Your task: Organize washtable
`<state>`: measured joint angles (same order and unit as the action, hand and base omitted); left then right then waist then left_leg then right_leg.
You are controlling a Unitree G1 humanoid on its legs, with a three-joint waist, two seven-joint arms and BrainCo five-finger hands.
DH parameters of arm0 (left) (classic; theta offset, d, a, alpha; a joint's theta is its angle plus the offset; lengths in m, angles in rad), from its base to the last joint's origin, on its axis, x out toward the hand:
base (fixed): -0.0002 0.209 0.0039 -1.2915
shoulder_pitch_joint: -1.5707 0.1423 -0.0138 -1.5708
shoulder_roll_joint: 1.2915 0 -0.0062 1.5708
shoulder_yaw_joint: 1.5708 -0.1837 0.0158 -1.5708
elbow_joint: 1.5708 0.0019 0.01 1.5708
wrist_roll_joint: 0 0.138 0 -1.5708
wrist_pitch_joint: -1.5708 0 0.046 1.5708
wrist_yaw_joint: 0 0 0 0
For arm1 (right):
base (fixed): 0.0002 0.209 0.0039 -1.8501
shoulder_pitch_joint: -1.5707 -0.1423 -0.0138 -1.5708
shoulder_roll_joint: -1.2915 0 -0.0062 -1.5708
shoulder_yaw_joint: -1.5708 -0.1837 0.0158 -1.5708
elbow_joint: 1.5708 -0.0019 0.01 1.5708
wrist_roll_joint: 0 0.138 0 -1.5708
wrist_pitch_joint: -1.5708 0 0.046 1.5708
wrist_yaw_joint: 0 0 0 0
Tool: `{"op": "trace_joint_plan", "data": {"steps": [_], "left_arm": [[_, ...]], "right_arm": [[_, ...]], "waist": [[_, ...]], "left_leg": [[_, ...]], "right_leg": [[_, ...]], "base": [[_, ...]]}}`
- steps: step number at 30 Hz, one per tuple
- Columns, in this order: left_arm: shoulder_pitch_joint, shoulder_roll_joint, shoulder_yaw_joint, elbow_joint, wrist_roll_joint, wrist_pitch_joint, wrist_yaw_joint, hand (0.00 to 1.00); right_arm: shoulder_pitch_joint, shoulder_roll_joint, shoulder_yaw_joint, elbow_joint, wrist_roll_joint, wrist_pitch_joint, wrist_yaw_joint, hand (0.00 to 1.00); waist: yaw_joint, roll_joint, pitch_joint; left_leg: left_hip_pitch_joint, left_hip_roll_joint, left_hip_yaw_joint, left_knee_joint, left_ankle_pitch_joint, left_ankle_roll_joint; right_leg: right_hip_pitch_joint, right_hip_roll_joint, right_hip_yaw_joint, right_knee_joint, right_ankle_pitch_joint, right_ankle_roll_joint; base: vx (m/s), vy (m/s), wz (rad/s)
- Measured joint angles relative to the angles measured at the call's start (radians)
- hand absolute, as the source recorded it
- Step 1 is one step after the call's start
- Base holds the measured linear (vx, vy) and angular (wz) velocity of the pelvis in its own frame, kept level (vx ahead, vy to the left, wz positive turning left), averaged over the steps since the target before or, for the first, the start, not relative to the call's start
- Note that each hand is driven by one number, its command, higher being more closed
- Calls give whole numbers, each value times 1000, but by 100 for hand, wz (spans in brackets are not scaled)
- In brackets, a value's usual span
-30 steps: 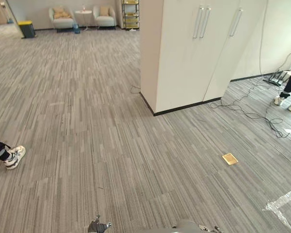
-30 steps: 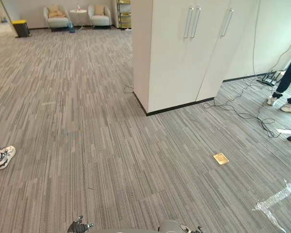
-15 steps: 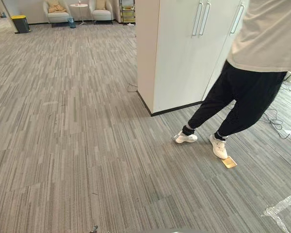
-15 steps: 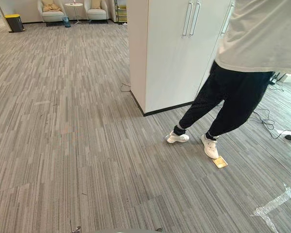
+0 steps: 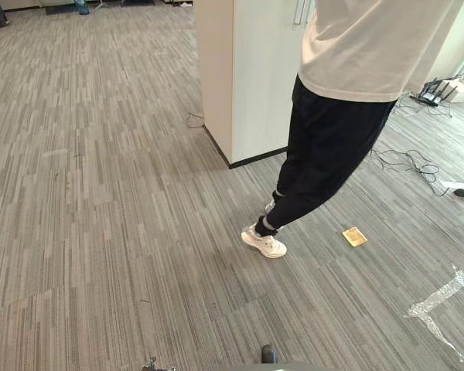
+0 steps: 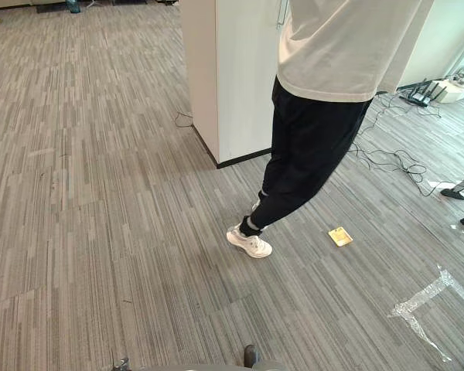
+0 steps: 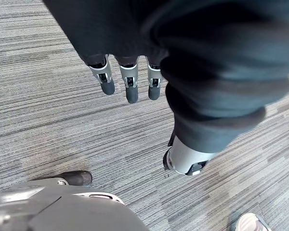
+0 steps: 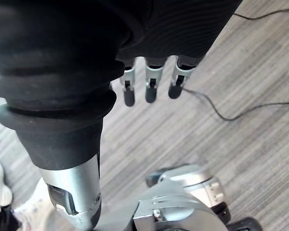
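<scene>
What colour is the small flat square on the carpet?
Yellow-gold; the square shows best in the left eye view.

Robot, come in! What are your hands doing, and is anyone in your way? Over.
Left hand open, empty. Right hand open, empty. Person close ahead on the carpet, beside the white cabinet, in the way.

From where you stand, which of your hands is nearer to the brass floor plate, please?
Right, probably. The brass floor plate lies ahead, right of centre; the right hand hangs open on that side, the left hand on the opposite side, farther off.
</scene>
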<state>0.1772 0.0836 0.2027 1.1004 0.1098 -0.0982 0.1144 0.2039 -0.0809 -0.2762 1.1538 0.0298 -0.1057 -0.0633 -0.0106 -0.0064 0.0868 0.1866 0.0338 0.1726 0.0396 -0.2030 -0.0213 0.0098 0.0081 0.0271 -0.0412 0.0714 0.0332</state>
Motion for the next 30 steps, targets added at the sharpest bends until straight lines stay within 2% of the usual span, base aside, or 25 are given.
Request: {"op": "trace_joint_plan", "data": {"steps": [6, 9, 12, 13, 14, 15, 17, 18, 20, 21, 22, 23, 24, 25, 26, 27, 28, 29, 30], "left_arm": [[-5, -2, -2, -2, -1, -18, 0, 0], [-18, -1, 4, -4, -9, -21, 2, 0], [-43, -8, 39, -19, -32, -32, 2, 0], [-43, -21, 63, -45, -47, -38, 7, 0], [-44, -31, 91, -56, -61, -42, 18, 0], [-44, -34, 106, -58, -61, -41, 20, 0], [-36, -51, 134, -69, -61, -33, 21, 0], [-35, -55, 144, -70, -61, -31, 22, 0], [-16, -72, 162, -69, -61, -20, 22, 0], [-18, -73, 173, -68, -61, -17, 21, 0], [-9, -82, 184, -68, -60, -15, 21, 0], [-2, -82, 186, -68, -60, -15, 21, 0], [7, -82, 186, -64, -59, -13, 20, 0], [7, -84, 187, -58, -59, -12, 20, 0], [6, -83, 186, -50, -59, -12, 20, 0], [6, -80, 185, -45, -58, -6, 19, 0], [5, -78, 183, -41, -46, -2, 19, 0], [-1, -77, 179, -39, -41, 2, 19, 0], [-6, -56, 137, -40, -14, 5, 17, 0]], "right_arm": [[-21, -2, 0, 0, 1, -2, 0, 0], [-22, -1, 0, 1, 8, -2, 1, 0], [-24, 0, -3, 3, 8, -1, 1, 0], [-31, -1, -2, -4, 8, -2, -1, 0], [-41, -4, -4, -7, 6, -2, 0, 0], [-39, -5, -7, -15, 2, -2, 0, 0], [-43, -6, 1, -77, -5, -3, 1, 0], [-47, -6, 2, -89, -6, -4, 1, 0], [-69, -11, 1, -137, -6, -6, -1, 0], [-73, -10, 2, -141, -5, -7, -1, 0], [-93, -12, 1, -139, -5, -5, 0, 0], [-103, -5, 0, -140, -5, -4, 1, 0], [-113, 4, -3, -142, -6, -3, 1, 0], [-114, 6, -6, -139, -6, -2, 1, 0], [-113, 9, -10, -134, -6, -1, 1, 0], [-109, 19, -32, -126, -3, -1, 1, 0], [-106, 23, -58, -138, 0, 1, 4, 0], [-102, 25, -68, -149, 0, 1, 5, 0], [-97, 36, -70, -184, 3, -9, 4, 0]], "waist": [[0, 4, 2], [-1, 2, 1], [7, -4, 18], [22, -6, 41], [27, -3, 66], [26, 1, 70], [28, 17, 81], [30, 18, 81], [48, 33, 84], [60, 33, 85], [88, 37, 86], [91, 29, 85], [92, 22, 81], [94, 26, 82], [96, 26, 82], [99, 25, 82], [96, 25, 82], [83, 21, 85], [44, 38, 79]], "left_leg": [[-8, -3, 1, 2, 0, 0], [-64, -10, -40, 43, 0, 0], [-209, -33, -130, 220, -1, -1], [-273, -37, -147, 322, -1, -5], [-310, -31, -127, 388, -11, -42], [-321, -16, -87, 419, -17, -37], [-384, 104, 154, 469, -37, -7], [-389, 131, 204, 463, -39, -3], [-396, 203, 329, 416, -37, -1], [-400, 191, 342, 415, -41, 8], [-400, 149, 360, 389, -51, 23], [-400, 131, 366, 379, -56, 32], [-399, 89, 370, 380, -77, 64], [-387, 61, 371, 383, -95, 83], [-375, 39, 374, 382, -108, 92], [-339, -5, 378, 376, -136, 105], [-287, -53, 378, 347, -150, 123], [-259, -70, 372, 330, -155, 131], [-181, -104, 336, 255, -152, 138]], "right_leg": [[-4, -4, -5, -2, 0, 0], [-22, -21, -51, -4, -1, 2], [-30, -70, -174, 17, -22, 4], [-26, -89, -239, 45, -39, 3], [-1, -108, -319, 60, -55, 1], [8, -117, -371, 62, -62, 3], [28, -151, -523, 94, -88, 24], [26, -163, -555, 105, -94, 33], [9, -215, -629, 159, -126, 85], [3, -231, -625, 171, -130, 99], [-13, -263, -601, 178, -130, 112], [-12, -274, -593, 183, -129, 113], [-10, -319, -590, 194, -128, 111], [-8, -355, -590, 223, -128, 111], [-7, -381, -585, 248, -128, 111], [-10, -436, -549, 314, -133, 117], [-44, -480, -472, 452, -162, 30], [-80, -481, -396, 550, -185, -20], [-179, -365, -161, 845, -255, 27]], "base": [[3, 2, 1], [-23, -7, 46], [-53, -5, 130], [-140, 20, 170], [-164, 38, 189], [-176, 55, 221], [-178, 93, 209], [-128, 190, 173], [-62, 294, 135], [-32, 374, 75], [-12, 329, 34], [71, 473, 35], [98, 387, 31], [118, 386, 30], [107, 333, 11], [166, 492, -4], [171, 479, -2], [251, 457, 24], [215, 259, 38]]}}
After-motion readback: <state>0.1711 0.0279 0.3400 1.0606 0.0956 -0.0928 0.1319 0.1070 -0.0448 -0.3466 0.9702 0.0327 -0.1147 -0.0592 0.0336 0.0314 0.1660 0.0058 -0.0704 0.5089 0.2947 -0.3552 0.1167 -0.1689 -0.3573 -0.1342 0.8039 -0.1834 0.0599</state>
